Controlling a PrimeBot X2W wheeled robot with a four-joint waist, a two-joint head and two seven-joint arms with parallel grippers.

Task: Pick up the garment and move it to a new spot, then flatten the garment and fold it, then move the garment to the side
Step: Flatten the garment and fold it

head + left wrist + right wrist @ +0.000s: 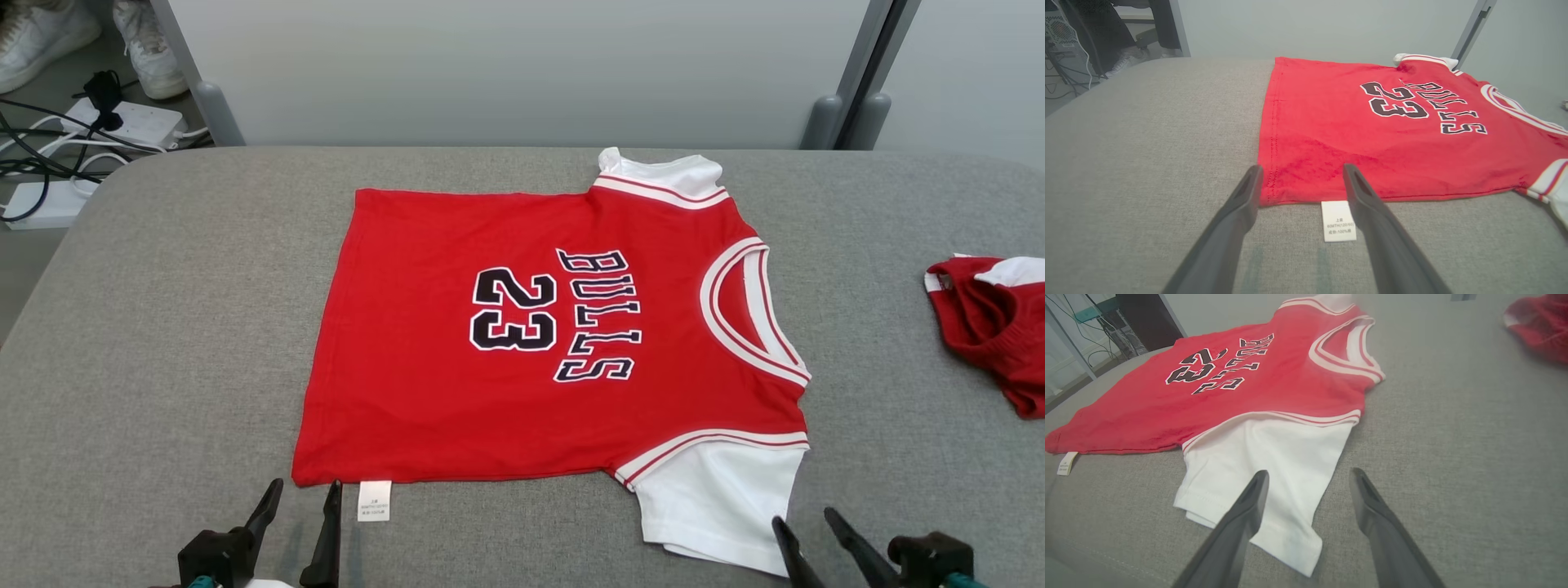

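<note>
Left pincer (pixel 306 483) agape beside jersey (pixel 531 343)

**Both pincers wide and empty at the desk's near edge**

The left pincer (pixel 306 483) and right pincer (pixel 802 515) rise at the near edge of the desk (pixel 147 343), left and right of its middle. Their long dark fingers (pixel 1237 220) are spread apart, pointing toward the far edge and gripping nothing.

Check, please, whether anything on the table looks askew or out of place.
The jersey lies mostly flat, but its far sleeve is bunched short, unlike the spread near sleeve. A care label pokes out near the hem. A second red garment lies crumpled at right.
</note>
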